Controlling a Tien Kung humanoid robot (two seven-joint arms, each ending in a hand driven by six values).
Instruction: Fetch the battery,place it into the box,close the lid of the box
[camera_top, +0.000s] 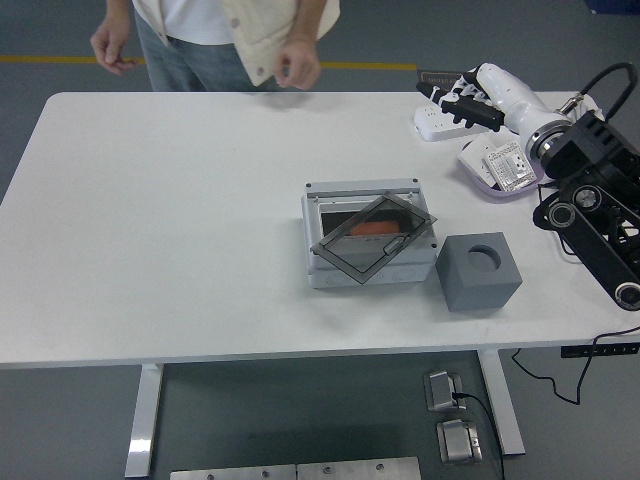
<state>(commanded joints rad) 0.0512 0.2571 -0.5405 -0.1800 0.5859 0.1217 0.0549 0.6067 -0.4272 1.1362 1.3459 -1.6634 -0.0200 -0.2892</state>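
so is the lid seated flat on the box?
No, the lid lies skewed and tilted across the box opening, with the orange battery visible beneath.

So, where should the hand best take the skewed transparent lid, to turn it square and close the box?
Probably at the lid's near left corner, which sticks out past the box's front wall. Its underside looks free there, so fingers coming from the table's near side could pinch it. The rest lies flat over the opening.
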